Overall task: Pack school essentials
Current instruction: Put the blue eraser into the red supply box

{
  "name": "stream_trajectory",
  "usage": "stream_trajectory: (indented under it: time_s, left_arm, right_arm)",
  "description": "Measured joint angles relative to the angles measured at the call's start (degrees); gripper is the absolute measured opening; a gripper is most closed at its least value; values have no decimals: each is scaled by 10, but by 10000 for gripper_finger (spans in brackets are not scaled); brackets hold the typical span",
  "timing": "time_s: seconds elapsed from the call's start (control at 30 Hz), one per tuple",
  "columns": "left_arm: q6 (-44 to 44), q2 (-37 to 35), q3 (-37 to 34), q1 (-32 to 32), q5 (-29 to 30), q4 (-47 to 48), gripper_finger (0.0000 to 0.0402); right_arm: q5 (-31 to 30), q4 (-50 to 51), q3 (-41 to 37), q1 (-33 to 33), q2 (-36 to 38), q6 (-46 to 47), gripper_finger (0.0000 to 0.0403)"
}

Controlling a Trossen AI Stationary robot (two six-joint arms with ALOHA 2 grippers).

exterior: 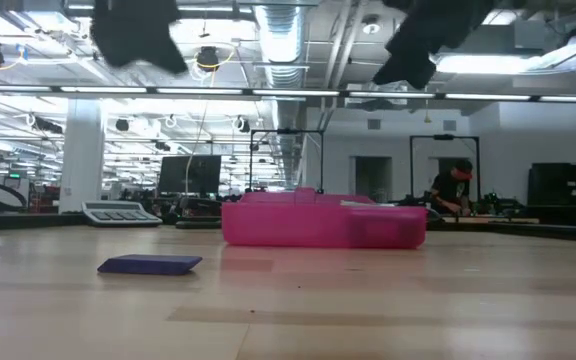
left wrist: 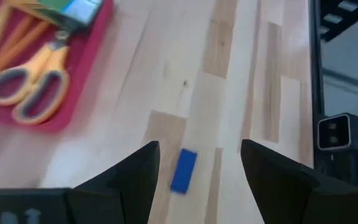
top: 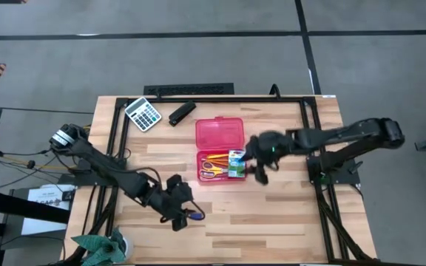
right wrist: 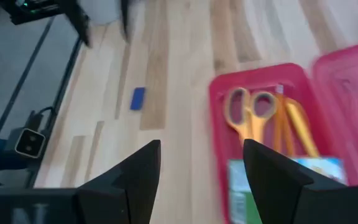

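Note:
An open pink pencil case (top: 219,148) lies mid-table, its lid (top: 219,133) folded toward the far edge. Its tray holds yellow-handled scissors (right wrist: 250,112), orange pencils (right wrist: 279,127) and a green-and-white packet (right wrist: 278,180). A tiny blue piece (left wrist: 183,170) lies flat on the wood to the case's near left. My left gripper (left wrist: 199,146) hangs open above the table, and the blue piece shows just beyond its fingertips. My right gripper (right wrist: 201,144) is open in the air at the tray's right side (top: 259,171), with nothing between its fingers.
A grey calculator (top: 143,114) and a black stapler (top: 182,112) lie near the far edge, left of the case. A green crumpled thing (top: 98,247) sits at the near left corner. Bare wood stretches along the near side, right of the blue piece.

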State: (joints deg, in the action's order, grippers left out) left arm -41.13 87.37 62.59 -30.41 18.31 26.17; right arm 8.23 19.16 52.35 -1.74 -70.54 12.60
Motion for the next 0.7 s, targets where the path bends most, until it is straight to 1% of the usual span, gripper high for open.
stream_trajectory:
  time_s: [0.07,0.13,0.2,0.27,0.37,0.5,0.6,0.7]
  left_arm:
    - [14,0,-51,-3,1,-79,221]
    - [19,0,-95,-4,8,-134,220]
    - [27,0,-127,-4,-4,-160,215]
    - [44,0,-147,-7,-12,-166,209]
    - [71,0,-167,-17,-13,-167,203]
    - [90,10,-180,-24,-11,-172,201]
    - [92,32,-180,-27,-12,-184,200]
    - [91,62,-180,-31,-27,-211,187]
  right_arm:
    - [-37,-30,0,-42,-19,18,233]
    - [-68,-73,-1,-77,-42,36,233]
    - [-90,-105,-1,-103,-64,53,233]
    - [-101,-126,-1,-123,-85,73,233]
    - [-107,-158,-1,-143,-121,108,233]
    - [-111,-236,-1,-168,-187,149,233]
    - [-110,-294,-1,-185,-237,189,233]
    - [-112,-353,0,-196,-272,228,233]
